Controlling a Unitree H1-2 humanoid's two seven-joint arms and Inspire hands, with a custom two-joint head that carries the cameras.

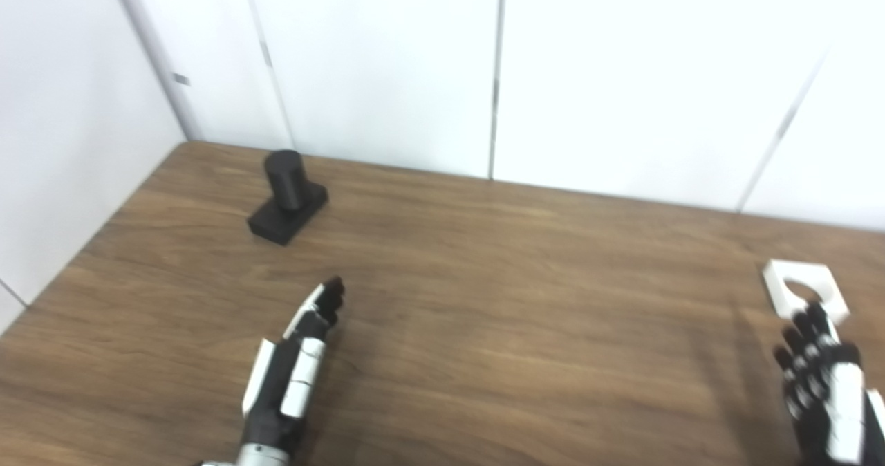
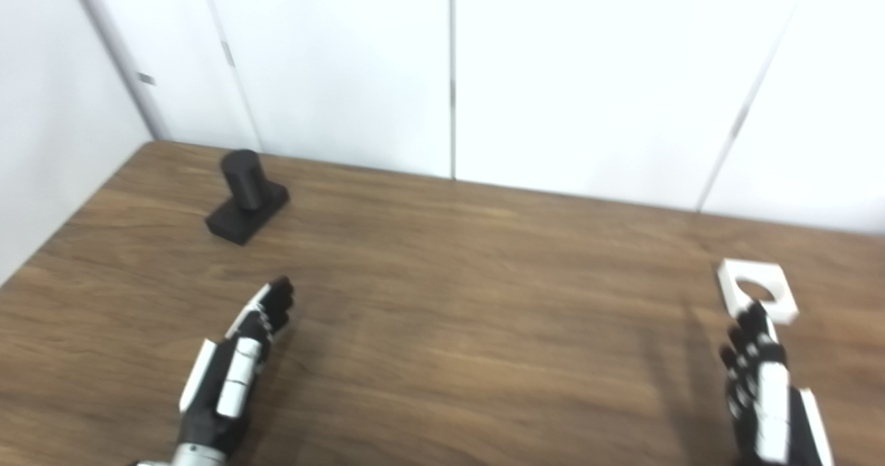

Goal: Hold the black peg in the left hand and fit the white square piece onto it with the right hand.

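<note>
The black peg [image 1: 285, 179], a short upright cylinder on a black rectangular base, stands on the wooden table [image 1: 484, 300] at the far left. My left hand [image 1: 294, 376] is open with fingers stretched toward it, well short of it and holding nothing. The white square piece [image 1: 802, 288] with a round hole lies flat at the right edge. My right hand [image 1: 826, 390] is open just in front of it, its fingertips overlapping the piece's near edge in the picture; contact cannot be told. The peg [image 2: 245, 193] and white piece [image 2: 757, 287] also show in the right eye view.
White wall panels [image 1: 387, 58] close off the table at the back and along the left side. Bare wood lies between the two hands [image 2: 484, 341].
</note>
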